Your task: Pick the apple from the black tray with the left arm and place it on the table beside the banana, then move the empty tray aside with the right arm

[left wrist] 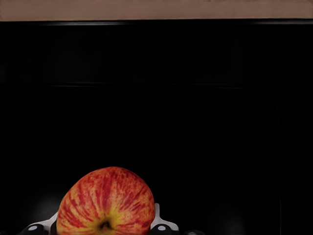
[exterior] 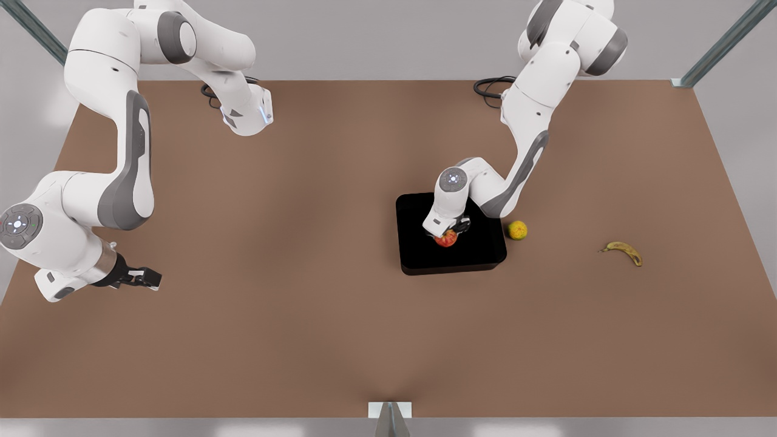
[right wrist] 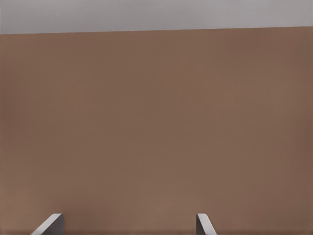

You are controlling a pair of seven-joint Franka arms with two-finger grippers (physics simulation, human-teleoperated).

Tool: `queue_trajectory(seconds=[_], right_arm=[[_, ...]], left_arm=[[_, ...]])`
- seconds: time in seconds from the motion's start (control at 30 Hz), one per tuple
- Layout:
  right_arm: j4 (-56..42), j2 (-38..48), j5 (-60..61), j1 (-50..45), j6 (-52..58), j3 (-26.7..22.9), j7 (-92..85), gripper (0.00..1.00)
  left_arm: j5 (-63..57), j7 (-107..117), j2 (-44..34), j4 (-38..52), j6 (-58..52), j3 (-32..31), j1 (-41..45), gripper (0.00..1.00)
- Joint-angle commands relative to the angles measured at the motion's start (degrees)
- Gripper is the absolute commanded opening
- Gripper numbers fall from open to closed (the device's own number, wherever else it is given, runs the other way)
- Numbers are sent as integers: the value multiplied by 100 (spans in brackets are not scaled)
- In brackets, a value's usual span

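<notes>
The red, yellow-streaked apple (exterior: 447, 239) (left wrist: 106, 200) sits near the middle of the black tray (exterior: 479, 258) (left wrist: 195, 122). My left gripper (exterior: 448, 232) (left wrist: 104, 226) reaches down over it from the arm on the front view's right, with a finger (left wrist: 164, 224) against each side of the apple. The banana (exterior: 623, 250) lies on the table (exterior: 303, 243) well to the front view's right of the tray. My right gripper (exterior: 144, 278) (right wrist: 128, 225) waits open above the table at the front view's left, holding nothing.
A yellow-green round fruit (exterior: 517, 230) lies just off the tray's edge on the side toward the banana. Bare brown tabletop lies between that fruit and the banana. Cables (exterior: 489, 89) curl at the arm bases along the back edge.
</notes>
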State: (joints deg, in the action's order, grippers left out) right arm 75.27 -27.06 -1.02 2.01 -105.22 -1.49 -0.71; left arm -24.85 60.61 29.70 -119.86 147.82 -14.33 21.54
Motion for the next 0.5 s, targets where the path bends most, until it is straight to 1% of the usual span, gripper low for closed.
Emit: queue_trajectory(seconds=[0.0, 0.03, 0.1, 0.17, 0.2, 0.23, 0.27, 0.3, 0.33, 0.37, 0.4, 0.43, 0.47], right_arm=[[-3, 7, 5, 1, 1, 0, -9, 100], [-3, 7, 5, 1, 1, 0, -9, 100], [-3, 7, 5, -8, 1, 0, -9, 100], [-3, 7, 5, -8, 10, 0, 0, 100], [-3, 7, -4, -8, 10, 0, -9, 100], [-3, 16, 40, -8, 19, -9, -9, 100], [-3, 42, 31, -139, 264, 43, 26, 100], [-3, 209, 14, -508, 791, 78, 421, 100], [-3, 368, 5, -1184, 1100, 245, 1782, 100], [-38, 368, -12, -1721, 1205, 412, 2741, 100], [-301, 368, -30, -2292, 1381, 536, 3322, 100], [-434, 368, 5, -2556, 1434, 509, 3568, 100], [-434, 350, -13, -2776, 1443, 650, 4033, 100]], left_arm=[[-37, 179, -60, -11, -43, 0, 0, 77], [-55, 162, -244, -20, -393, -9, 0, 78], [-2, -198, -904, -28, -1457, -35, -18, 78], [771, -1297, -1624, -108, -2143, -18, -237, 79], [1105, -1903, -2090, -187, -2538, -9, -457, 79], [1298, -2509, -2398, -204, -2863, 0, -721, 79], [1307, -3081, -2618, -371, -2934, 18, -1037, 79], [1307, -3617, -2732, -450, -2934, 26, -1344, 79], [1307, -4188, -2812, -573, -2838, 44, -1740, 79], [1307, -4654, -2812, -626, -2645, 53, -2056, 79], [1307, -5295, -2785, -723, -2390, 53, -2522, 79], [1307, -5963, -2689, -740, -2117, 61, -2997, 79], [1290, -6395, -2461, -740, -1775, 61, -3366, 79]])
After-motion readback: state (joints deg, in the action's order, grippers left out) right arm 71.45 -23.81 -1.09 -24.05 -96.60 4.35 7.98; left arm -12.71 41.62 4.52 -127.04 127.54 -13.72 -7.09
